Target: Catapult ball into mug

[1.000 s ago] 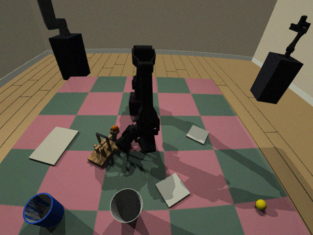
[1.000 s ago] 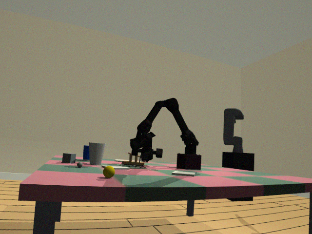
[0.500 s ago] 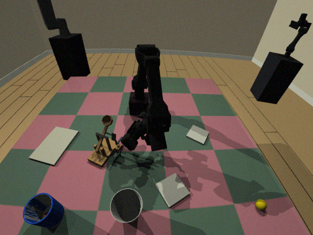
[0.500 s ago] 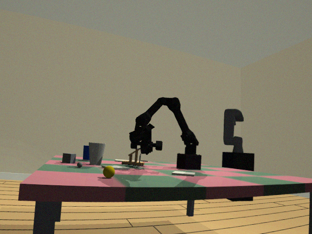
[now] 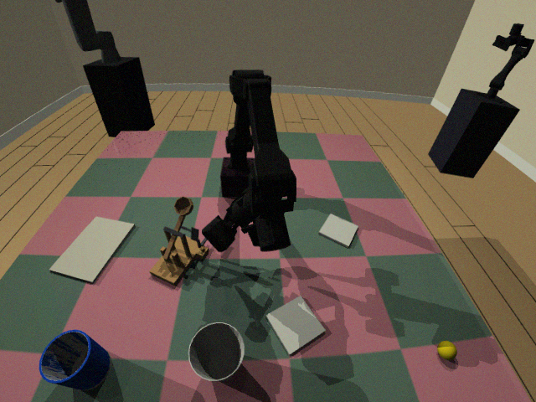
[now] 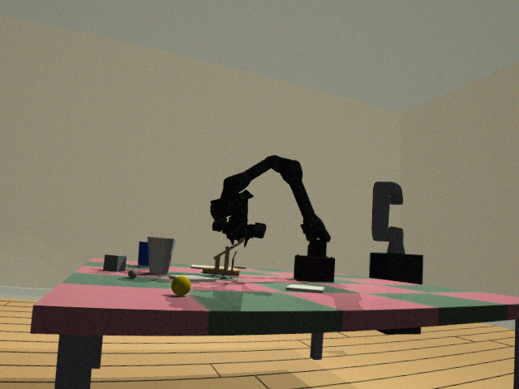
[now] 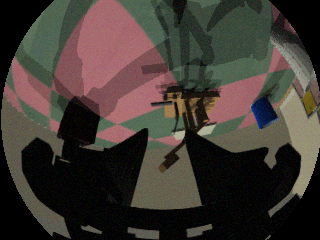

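A pink-and-green checkered table (image 5: 130, 302) (image 6: 272, 322) (image 7: 100, 45) is carrying a yellow ball (image 5: 446, 349) (image 6: 181, 285), sitting lower right in the top view.

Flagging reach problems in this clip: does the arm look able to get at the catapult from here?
Probably yes: the gripper, fingers apart, hangs close by the catapult, with nothing visibly between them.

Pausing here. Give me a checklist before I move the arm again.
1. Claw open: ok.
2. Ball loaded in the catapult cup: not ok, no ball shows there.
3. Catapult base flat on the table: ok.
4. Blue mug upright: ok.
5. Ball in the blue mug: cannot tell, none shows, but its bottom isn't fully visible.
6. Claw clear of the catapult: cannot tell, they overlap in the exterior view.
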You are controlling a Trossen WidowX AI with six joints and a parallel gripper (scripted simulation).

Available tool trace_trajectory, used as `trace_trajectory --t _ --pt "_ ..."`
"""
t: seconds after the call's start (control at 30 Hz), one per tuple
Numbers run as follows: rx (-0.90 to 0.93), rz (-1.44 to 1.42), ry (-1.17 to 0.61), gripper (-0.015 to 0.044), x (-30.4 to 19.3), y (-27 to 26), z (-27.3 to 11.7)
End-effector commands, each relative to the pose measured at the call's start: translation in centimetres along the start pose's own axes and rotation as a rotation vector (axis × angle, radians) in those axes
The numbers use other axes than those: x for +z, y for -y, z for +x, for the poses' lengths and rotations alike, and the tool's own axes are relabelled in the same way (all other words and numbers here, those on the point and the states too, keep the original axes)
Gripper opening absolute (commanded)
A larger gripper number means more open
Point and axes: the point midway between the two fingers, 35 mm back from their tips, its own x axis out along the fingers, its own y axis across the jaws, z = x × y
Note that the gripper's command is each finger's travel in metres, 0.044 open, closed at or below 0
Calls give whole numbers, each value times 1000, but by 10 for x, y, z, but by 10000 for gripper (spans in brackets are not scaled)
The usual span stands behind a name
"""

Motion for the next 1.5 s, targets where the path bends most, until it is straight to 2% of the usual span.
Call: trace_trajectory --t 0.0,0.17,0.87,1.47 --pt "12 104 61 315 3 16 2" --pt "22 244 136 440 3 37 1" --pt "60 845 474 440 -22 145 -6" --pt "44 1341 807 440 -96 245 -19"
